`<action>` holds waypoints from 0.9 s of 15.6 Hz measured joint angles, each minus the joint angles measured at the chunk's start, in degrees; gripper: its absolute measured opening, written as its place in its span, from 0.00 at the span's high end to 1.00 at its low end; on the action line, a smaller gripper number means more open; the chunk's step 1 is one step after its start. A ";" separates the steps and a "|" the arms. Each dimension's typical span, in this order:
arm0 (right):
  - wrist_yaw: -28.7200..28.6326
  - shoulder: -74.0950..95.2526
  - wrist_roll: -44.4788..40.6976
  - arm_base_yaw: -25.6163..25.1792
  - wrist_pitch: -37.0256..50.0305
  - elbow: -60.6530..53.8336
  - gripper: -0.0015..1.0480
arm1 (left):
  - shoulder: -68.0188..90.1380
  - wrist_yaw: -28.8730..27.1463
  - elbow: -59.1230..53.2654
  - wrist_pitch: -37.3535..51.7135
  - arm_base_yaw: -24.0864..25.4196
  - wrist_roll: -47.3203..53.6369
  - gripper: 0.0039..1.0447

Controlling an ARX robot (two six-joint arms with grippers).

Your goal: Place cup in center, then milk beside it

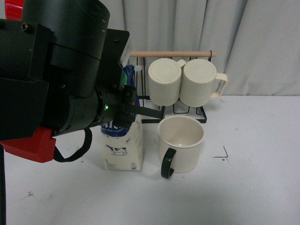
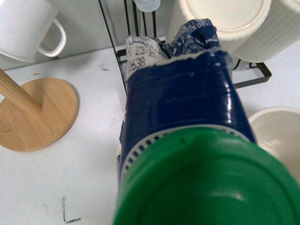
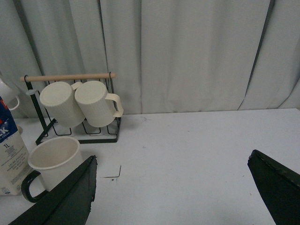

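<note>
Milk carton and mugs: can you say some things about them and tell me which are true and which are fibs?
1. The milk carton stands upright on the table beside the cup. True.
2. The cup is tipped on its side. False: it stands upright, opening up.
3. The cup's handle is black. True.
4. The right pincer is open with nothing in it. True.
5. The rack holds three ribbed mugs. False: only two are on it.
</note>
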 joint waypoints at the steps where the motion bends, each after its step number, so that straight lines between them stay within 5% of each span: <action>1: 0.00 0.00 0.00 0.00 0.00 0.00 0.06 | 0.04 -0.26 0.02 0.39 -0.35 -0.50 0.91; 9: 0.00 0.00 0.00 0.00 0.00 0.00 0.06 | 4.22 -4.98 1.90 3.65 -3.13 -0.90 0.90; 14: 0.00 0.00 0.00 0.00 0.00 0.00 0.06 | 2.14 -4.70 2.95 4.11 -4.04 -2.29 0.38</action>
